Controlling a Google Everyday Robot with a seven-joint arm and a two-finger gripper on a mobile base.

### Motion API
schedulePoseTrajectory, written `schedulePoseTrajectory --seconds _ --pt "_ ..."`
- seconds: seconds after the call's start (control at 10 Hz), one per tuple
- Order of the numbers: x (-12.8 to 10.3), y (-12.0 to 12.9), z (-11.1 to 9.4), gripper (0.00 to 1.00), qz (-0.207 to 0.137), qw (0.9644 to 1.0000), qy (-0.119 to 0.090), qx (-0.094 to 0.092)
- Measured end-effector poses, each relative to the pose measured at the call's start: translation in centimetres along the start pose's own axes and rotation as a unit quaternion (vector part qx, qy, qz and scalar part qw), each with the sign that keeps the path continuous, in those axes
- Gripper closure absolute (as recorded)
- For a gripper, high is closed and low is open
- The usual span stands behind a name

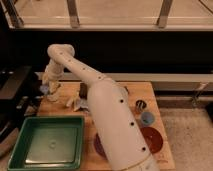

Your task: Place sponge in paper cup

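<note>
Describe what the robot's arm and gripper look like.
The arm is a thick, smooth, cream-white tube with rounded joints and a row of small dark dots along its side. It narrows toward the gripper, a pale, same-coloured piece at the table's far left corner. No cables or lettering show.

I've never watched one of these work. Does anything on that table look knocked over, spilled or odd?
Nothing looks spilled or broken. The tool hangs over the table's far left corner, with a pale-blue bit at its tip. The green tray sits flat, and the small dark cup and light-blue cup stand upright.
</note>
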Motion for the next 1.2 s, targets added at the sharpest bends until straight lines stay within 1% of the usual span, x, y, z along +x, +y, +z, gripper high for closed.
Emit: schedulePoseTrajectory --seconds 0.2,0.3,0.5,0.8,1.2 --pt "0.13 -0.22 0.48 0.57 0.002 1.0 0.001 -0.003" --pt "0.46 -0.21 0.68 0.44 0.003 1.0 0.005 -0.005" --pt "0.7 -0.3 0.86 0.3 0.006 0.9999 0.011 -0.008" --pt "0.86 -0.41 0.96 0.3 0.006 0.9998 0.017 -0.007" --pt "0.82 -0.25 0.54 0.3 0.004 0.9997 0.024 -0.004"
